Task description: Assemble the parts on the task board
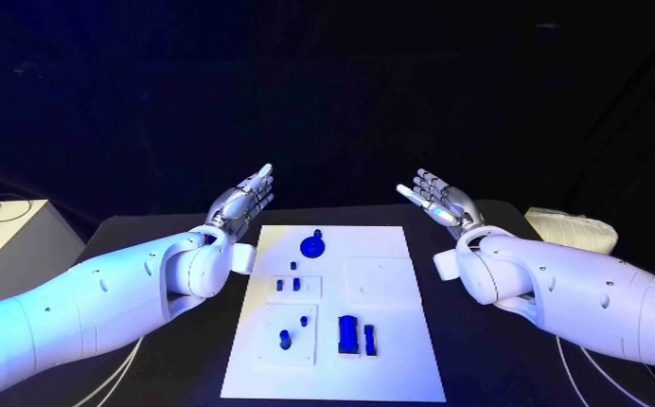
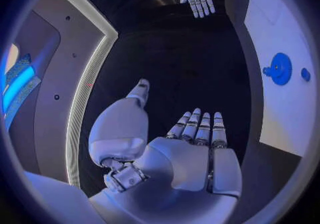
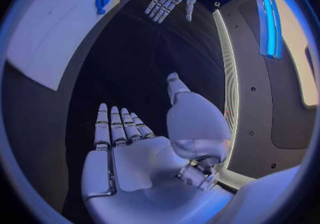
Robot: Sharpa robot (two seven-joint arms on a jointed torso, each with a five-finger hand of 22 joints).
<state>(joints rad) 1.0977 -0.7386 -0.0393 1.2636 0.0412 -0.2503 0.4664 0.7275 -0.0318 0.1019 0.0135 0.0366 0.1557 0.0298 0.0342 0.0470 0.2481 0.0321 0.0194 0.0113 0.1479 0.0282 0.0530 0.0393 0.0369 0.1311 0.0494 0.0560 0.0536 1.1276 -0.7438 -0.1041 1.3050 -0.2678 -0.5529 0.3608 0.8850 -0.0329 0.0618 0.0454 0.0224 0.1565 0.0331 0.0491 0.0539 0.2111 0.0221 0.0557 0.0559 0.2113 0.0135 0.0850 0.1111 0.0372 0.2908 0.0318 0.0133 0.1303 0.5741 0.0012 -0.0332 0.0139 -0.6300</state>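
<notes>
Both hands, the left hand (image 1: pixel 243 201) and the right hand (image 1: pixel 439 198), were held up past the white task board (image 1: pixel 386 331), fingers straight and holding nothing. Blue parts (image 1: pixel 346 334) sat on the board in the lower middle of the frame. No step showed; this could be before work or after.

The white task board (image 1: pixel 389 331) lies flat mid-table, with small blue parts (image 1: pixel 348 335) scattered across it.
</notes>
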